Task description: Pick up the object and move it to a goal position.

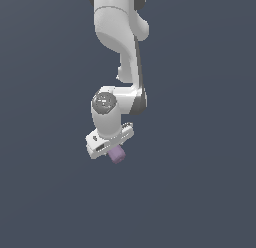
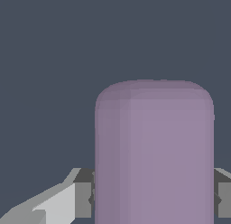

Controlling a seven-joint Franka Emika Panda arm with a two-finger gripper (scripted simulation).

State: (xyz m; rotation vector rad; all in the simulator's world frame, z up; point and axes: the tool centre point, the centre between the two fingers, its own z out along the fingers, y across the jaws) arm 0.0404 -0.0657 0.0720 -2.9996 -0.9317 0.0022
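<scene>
The object (image 1: pixel 117 155) is a small pale purple short cylinder with rounded ends. In the exterior view it sticks out from under the white gripper (image 1: pixel 111 146), just below the hand. In the wrist view the object (image 2: pixel 154 155) fills the lower middle, with a finger (image 2: pixel 83 193) pressed against one side and the other finger (image 2: pixel 224 196) against the opposite side. The gripper is shut on the object. The white arm (image 1: pixel 120 37) comes down from the top of the exterior view.
A plain dark grey-blue surface (image 1: pixel 50 192) fills the background in both views. No other objects or edges show.
</scene>
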